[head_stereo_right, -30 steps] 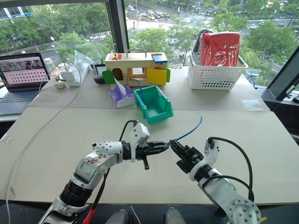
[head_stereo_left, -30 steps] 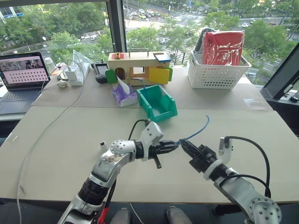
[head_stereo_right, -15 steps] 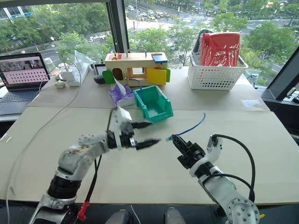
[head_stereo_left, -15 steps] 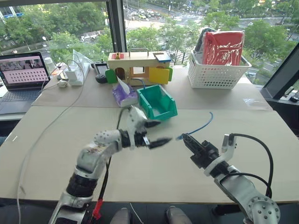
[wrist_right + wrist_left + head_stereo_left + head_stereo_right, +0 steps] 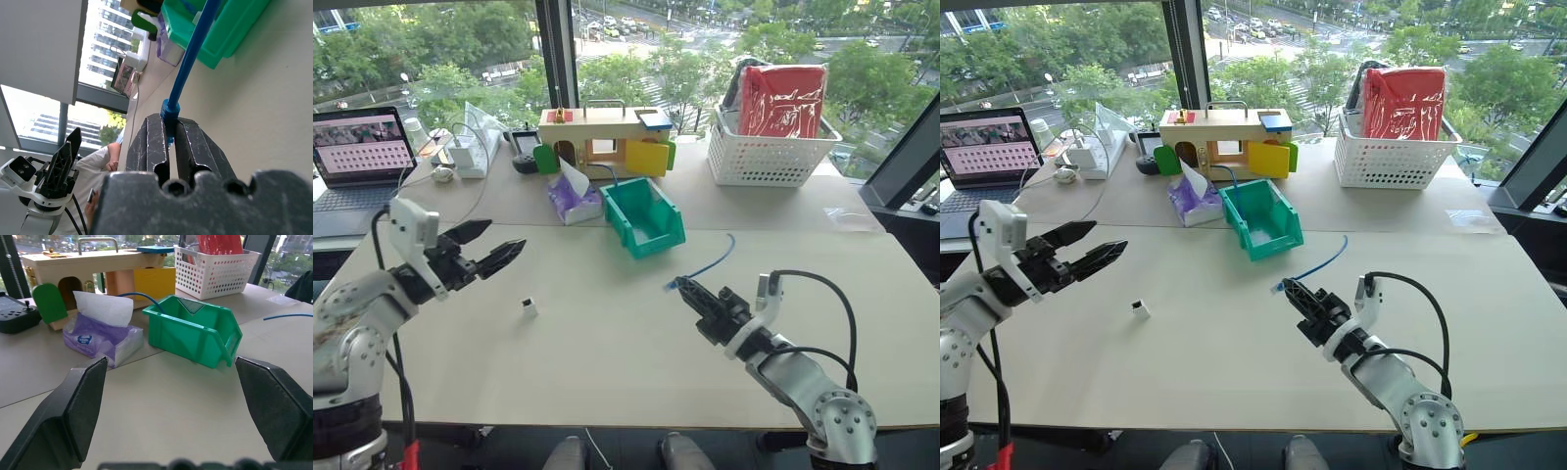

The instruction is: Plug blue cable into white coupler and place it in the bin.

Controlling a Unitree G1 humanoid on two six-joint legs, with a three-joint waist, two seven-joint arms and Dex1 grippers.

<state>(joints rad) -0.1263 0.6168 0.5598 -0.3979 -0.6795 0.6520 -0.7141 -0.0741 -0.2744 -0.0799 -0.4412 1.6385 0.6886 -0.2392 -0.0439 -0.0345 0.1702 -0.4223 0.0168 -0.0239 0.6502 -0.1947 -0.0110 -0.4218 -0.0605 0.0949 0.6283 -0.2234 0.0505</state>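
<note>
A: Where do we see the cable?

B: Its near end is pinched in the right gripper, whose 2 black fingers are clenched on the plug. From there the thin blue cord runs up and away over the table, toward the far right, its free tip near the seam between the 2 boards. Its long axis slants from the gripper toward the white basket.

A: And the coupler?

B: A tiny white boxy block, lying alone on the bare tabletop, well apart from both grippers and not joined to the cable. We cannot tell which way its socket faces.

A: The left gripper?

B: Released, its 2 dark tapered fingers spread wide with nothing between them, held above the table at the left, pointing toward the middle.

A: The bin?

B: Green glossy plastic, rectangular, with a sloped cut-away lip turned toward us and slightly right. It sits at the board seam, just beside a purple tissue pack with a white sheet sticking up
</note>
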